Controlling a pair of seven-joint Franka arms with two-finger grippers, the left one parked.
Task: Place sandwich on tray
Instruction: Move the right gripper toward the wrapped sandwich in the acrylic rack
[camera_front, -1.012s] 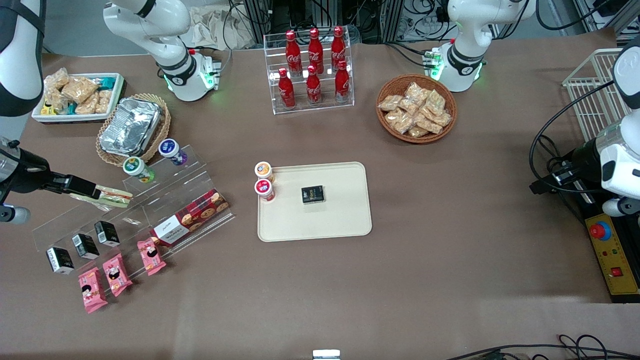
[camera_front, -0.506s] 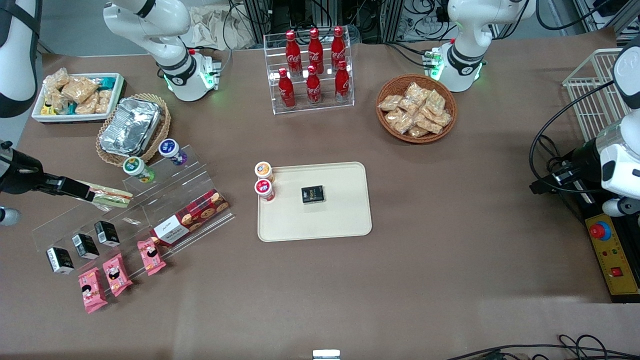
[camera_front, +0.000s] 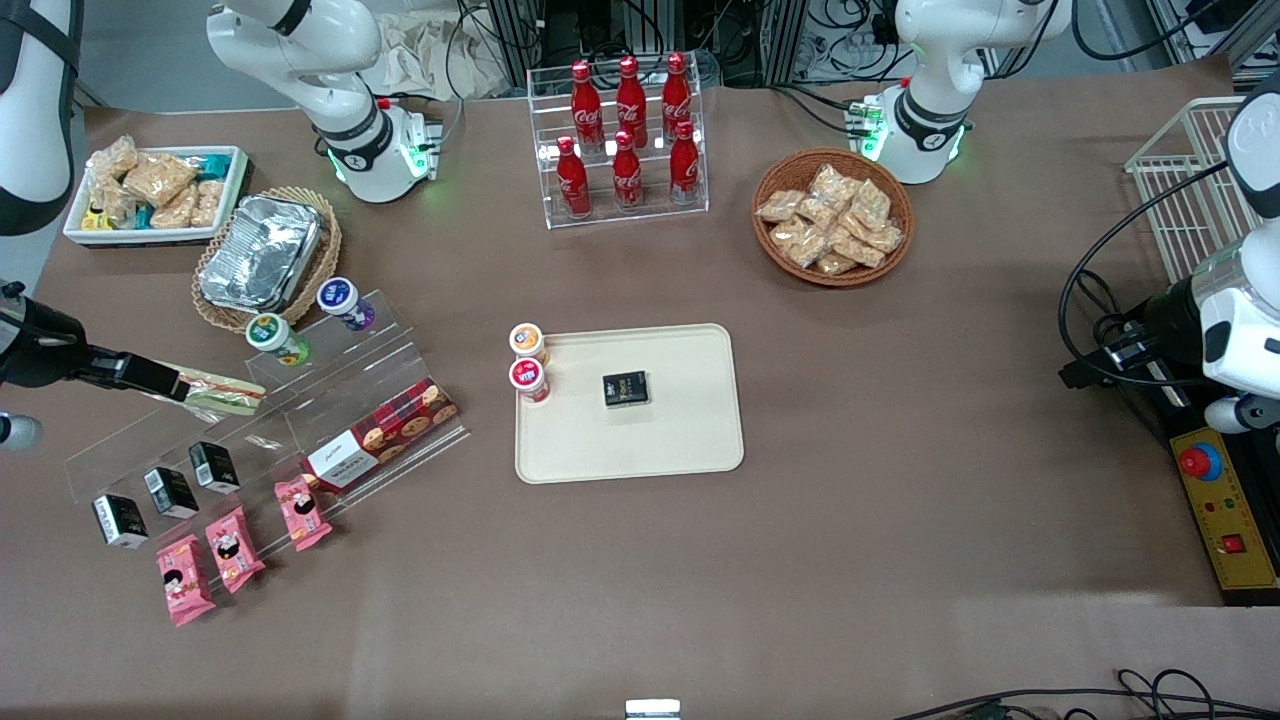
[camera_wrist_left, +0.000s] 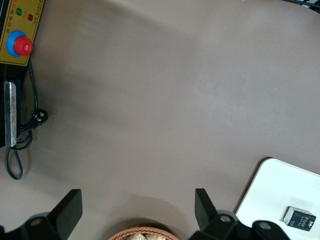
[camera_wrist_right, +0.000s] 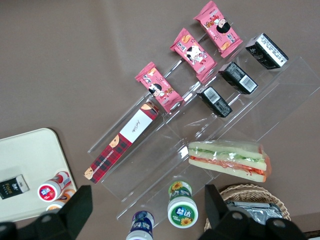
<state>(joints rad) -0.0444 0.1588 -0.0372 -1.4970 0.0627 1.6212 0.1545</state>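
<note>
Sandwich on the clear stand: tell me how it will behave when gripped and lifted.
The sandwich is soft white bread with layered filling, so a firm pinch would probably squash it. Its clear wrap looks smooth and loose, so it may slip or crinkle. It likely weighs little for its size. The open gripper hovers above the stand.

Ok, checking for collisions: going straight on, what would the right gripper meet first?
Probably the clear stepped shelf, seen between the gripper's open fingers; one finger lines up with the sandwich's end. Depth is unclear.
</note>
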